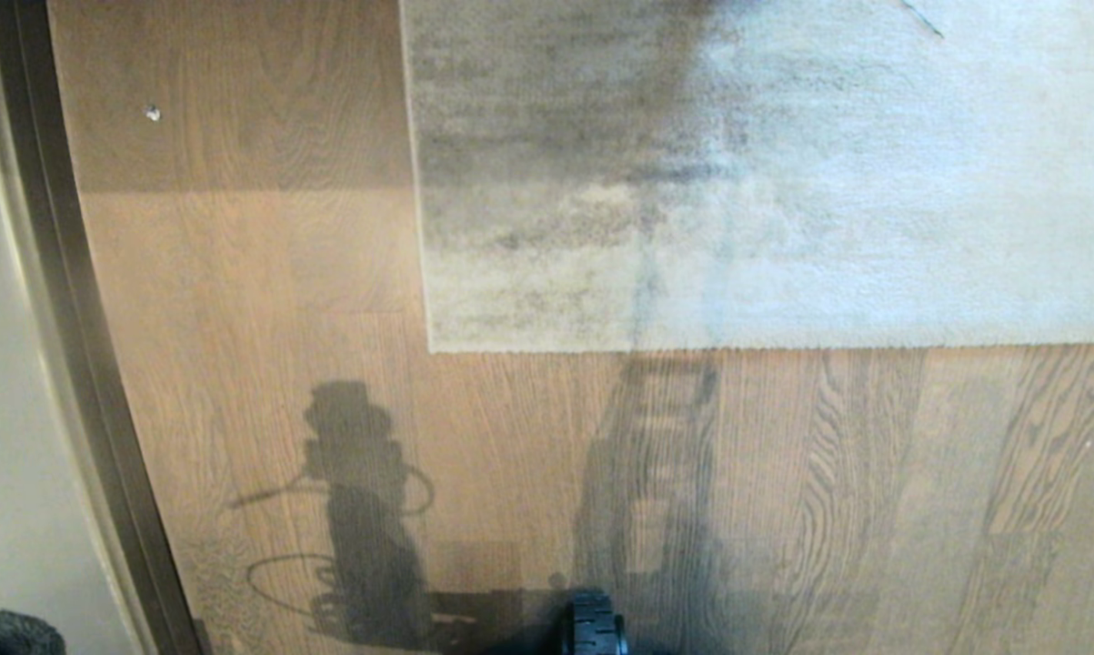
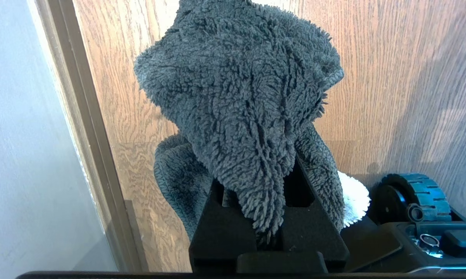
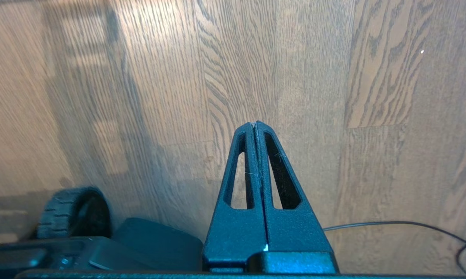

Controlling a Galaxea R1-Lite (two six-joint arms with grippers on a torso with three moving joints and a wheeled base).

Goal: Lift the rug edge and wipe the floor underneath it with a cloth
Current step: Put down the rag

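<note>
The grey-beige rug (image 1: pixel 737 182) lies flat, and its rug edge (image 1: pixel 765 347) runs straight across the brown wood floor (image 1: pixel 874 473). In the left wrist view my left gripper (image 2: pixel 262 155) is shut on the dark grey fuzzy cloth (image 2: pixel 240 97), which bunches up over the fingers and hides their tips. A bit of the cloth (image 1: pixel 10 634) shows at the head view's bottom left corner. My right gripper (image 3: pixel 255 123) is shut and empty, hanging over bare floor (image 3: pixel 333 77). Neither arm itself shows in the head view, only their shadows.
A wall with a dark baseboard (image 1: pixel 83 364) runs along the left. A small pale speck (image 1: pixel 153 113) lies on the planks near it. My base's wheel (image 1: pixel 592 628) shows at the bottom. A thin black cable (image 3: pixel 391 224) trails on the floor by the right gripper.
</note>
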